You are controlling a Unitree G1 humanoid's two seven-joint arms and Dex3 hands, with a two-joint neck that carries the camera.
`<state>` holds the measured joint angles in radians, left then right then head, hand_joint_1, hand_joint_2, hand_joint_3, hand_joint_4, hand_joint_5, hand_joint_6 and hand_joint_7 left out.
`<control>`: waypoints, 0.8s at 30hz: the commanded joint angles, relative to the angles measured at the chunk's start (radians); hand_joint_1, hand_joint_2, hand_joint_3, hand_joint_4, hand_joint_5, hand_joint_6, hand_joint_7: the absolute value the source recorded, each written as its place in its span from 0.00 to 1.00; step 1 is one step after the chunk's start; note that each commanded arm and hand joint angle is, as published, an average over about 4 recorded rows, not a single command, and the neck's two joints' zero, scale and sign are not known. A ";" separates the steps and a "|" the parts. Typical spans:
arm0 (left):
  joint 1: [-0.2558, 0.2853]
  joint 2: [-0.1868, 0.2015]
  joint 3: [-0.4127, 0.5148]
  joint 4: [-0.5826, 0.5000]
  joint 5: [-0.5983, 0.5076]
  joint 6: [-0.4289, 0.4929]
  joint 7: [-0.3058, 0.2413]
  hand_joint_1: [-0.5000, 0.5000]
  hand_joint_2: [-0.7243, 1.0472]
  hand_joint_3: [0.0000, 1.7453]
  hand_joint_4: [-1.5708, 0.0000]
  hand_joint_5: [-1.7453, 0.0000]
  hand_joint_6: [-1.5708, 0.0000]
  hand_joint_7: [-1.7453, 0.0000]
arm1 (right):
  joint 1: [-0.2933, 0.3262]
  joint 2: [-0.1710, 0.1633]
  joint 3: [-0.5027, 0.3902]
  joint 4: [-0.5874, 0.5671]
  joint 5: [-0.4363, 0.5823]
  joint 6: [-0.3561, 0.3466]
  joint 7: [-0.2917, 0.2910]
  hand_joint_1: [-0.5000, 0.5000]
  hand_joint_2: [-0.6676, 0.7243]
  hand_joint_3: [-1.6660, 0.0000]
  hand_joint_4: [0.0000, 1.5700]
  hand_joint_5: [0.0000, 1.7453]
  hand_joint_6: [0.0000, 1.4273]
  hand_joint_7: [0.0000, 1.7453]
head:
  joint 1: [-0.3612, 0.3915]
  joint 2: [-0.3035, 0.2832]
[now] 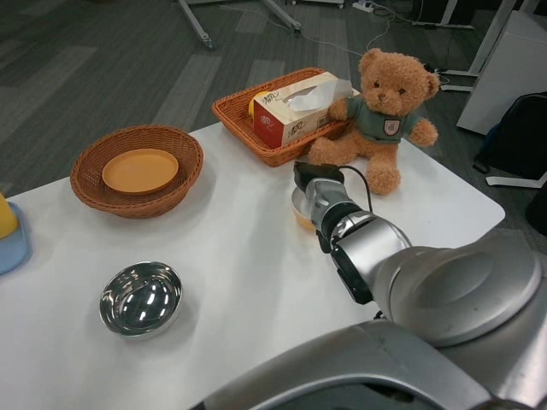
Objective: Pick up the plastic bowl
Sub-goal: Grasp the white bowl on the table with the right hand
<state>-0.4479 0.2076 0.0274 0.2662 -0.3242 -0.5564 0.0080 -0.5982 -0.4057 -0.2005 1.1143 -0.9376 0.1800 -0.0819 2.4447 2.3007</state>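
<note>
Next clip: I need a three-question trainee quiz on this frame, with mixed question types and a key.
1. True or false: the orange plate lies inside the round wicker basket.
2. Multiple choice: what stands in the rectangular wicker tray? A) a metal bowl B) a tissue box C) a mug
3. Fill in: the right hand reaches to a small orange bowl just in front of the ____.

Key
1. True.
2. B, the tissue box.
3. Teddy bear. The arm hides most of the bowl, so whether the hand grips it cannot be told.
</note>
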 commanded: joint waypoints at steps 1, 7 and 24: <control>0.009 0.001 0.000 0.002 -0.003 -0.004 0.001 0.02 0.75 0.00 1.00 1.00 1.00 1.00 | -0.009 -0.010 -0.015 0.028 0.005 0.003 -0.011 0.04 1.00 1.00 0.00 0.00 0.00 0.04 | 0.000 -0.001; 0.009 -0.001 -0.003 0.004 -0.003 -0.003 0.001 0.02 0.75 0.00 1.00 1.00 1.00 1.00 | -0.008 -0.011 -0.022 0.058 0.005 0.002 -0.023 0.04 1.00 1.00 0.00 0.00 0.00 0.04 | -0.001 -0.002; 0.009 -0.002 -0.004 0.008 -0.003 -0.005 0.001 0.02 0.75 0.00 1.00 1.00 1.00 1.00 | -0.007 0.005 -0.023 0.080 0.003 -0.019 -0.080 0.04 0.50 0.81 0.10 0.86 0.00 0.34 | -0.002 -0.004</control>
<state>-0.4479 0.2075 0.0235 0.2680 -0.3242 -0.5564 0.0080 -0.6122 -0.4147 -0.2175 1.1818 -0.9384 0.1674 -0.1475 2.4425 2.2969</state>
